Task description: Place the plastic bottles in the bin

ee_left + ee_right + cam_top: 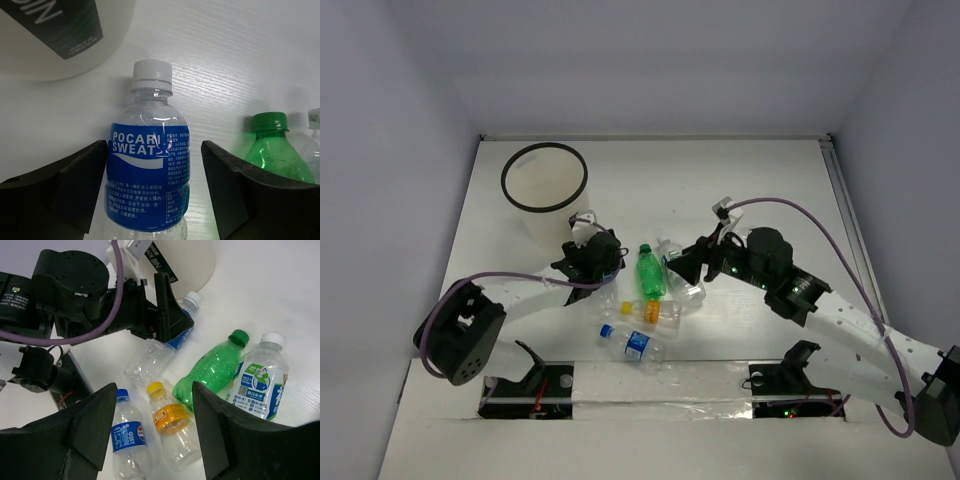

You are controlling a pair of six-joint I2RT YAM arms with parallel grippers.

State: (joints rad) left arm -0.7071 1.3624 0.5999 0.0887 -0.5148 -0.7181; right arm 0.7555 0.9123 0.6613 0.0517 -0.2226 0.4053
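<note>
A clear bottle with a blue Pocari Sweat label (148, 170) lies on the table, its white cap toward the white bin (65, 35). My left gripper (154, 150) is open and straddles its label; the left finger is at the label, the right finger is apart from it. In the top view the left gripper (598, 258) is just below the bin (525, 203). My right gripper (154, 389) is open and empty, hovering above the orange-labelled, yellow-capped bottle (170, 425) and a blue-capped, blue-labelled bottle (127, 435). The green bottle (212, 372) and a white-capped, blue-labelled bottle (260, 380) lie beside them.
The bottles cluster at the table's middle between the two arms (651, 272). The left arm's wrist and cable (75, 295) fill the right wrist view's upper left. White walls enclose the table on three sides.
</note>
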